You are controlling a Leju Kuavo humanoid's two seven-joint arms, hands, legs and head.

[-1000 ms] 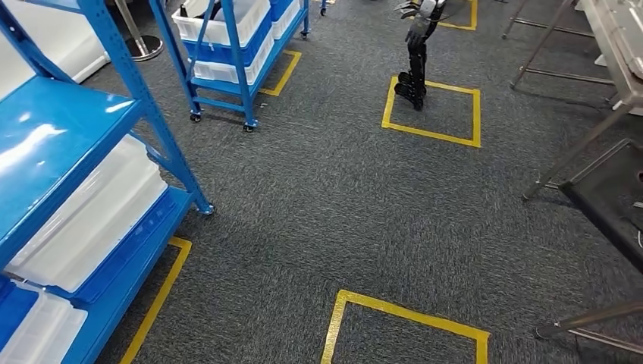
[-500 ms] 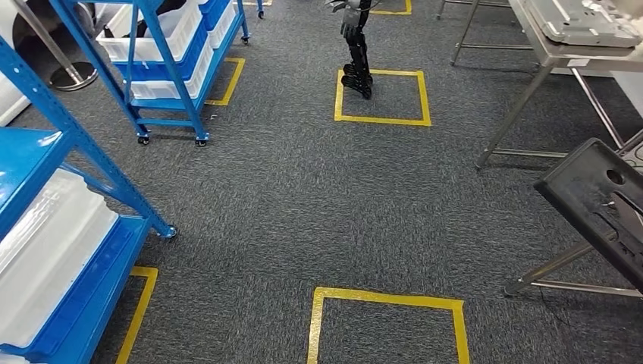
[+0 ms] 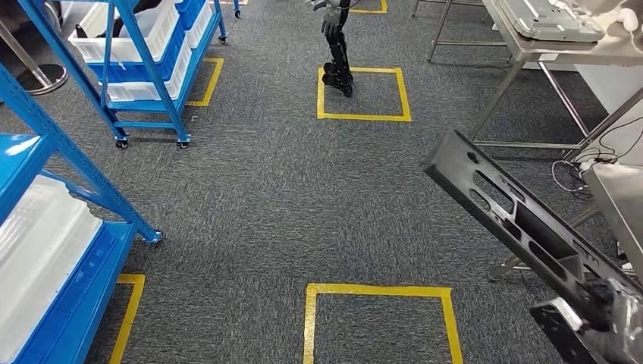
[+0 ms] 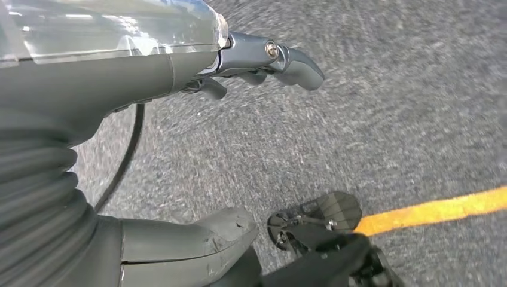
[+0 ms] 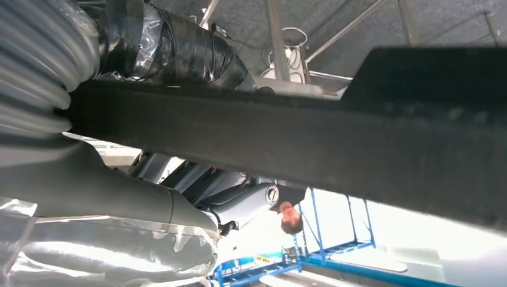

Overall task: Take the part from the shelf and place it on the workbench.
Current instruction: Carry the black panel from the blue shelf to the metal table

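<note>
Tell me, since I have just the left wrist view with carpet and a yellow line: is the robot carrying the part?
Observer: Yes. The right hand grips the long black part; the head view shows it slanting out over the carpet.
Operator: Is a workbench near?
Observer: A steel workbench stands ahead on the right, with a grey tray on it.
Operator: And the shelf?
Observer: A blue shelf with white bins stands on the left.

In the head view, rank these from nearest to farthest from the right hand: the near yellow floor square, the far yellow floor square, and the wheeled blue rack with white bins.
Measured from the right hand, which holds the black part:
1. Near yellow floor square, bottom centre.
2. Far yellow floor square, upper centre.
3. Wheeled blue rack with white bins, upper left.
</note>
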